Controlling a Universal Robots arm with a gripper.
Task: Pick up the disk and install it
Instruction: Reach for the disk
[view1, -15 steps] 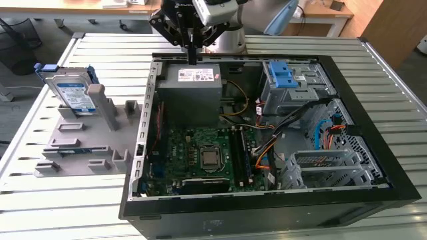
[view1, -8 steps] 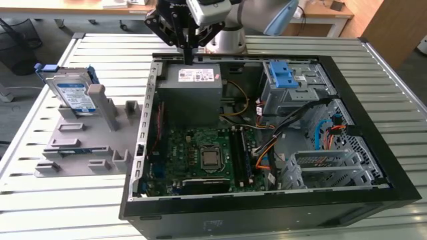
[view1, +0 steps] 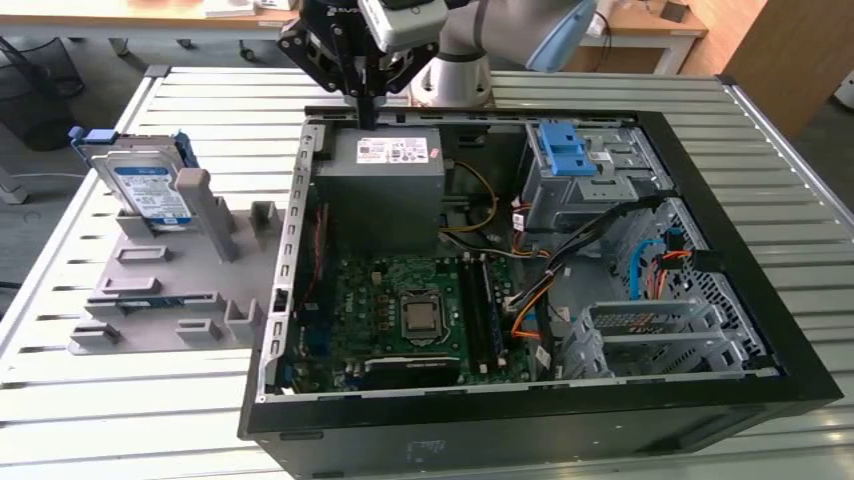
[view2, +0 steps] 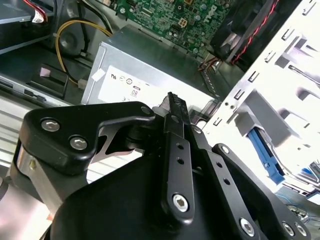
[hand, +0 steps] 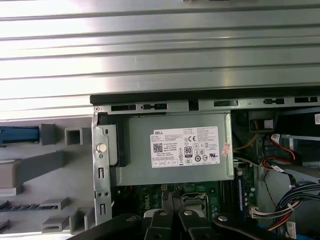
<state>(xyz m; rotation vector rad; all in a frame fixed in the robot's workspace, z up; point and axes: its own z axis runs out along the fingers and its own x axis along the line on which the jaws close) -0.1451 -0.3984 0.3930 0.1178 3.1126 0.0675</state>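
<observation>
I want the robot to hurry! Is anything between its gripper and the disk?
Nothing visible blocks it. The gripper hangs over the power supply, seemingly higher than the case's side wall. The disk stands uncovered on the grey holder beyond that wall.

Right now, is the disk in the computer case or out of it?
Out. The disk stands propped up in the grey holder, at the exterior view's left of the open case.
</observation>
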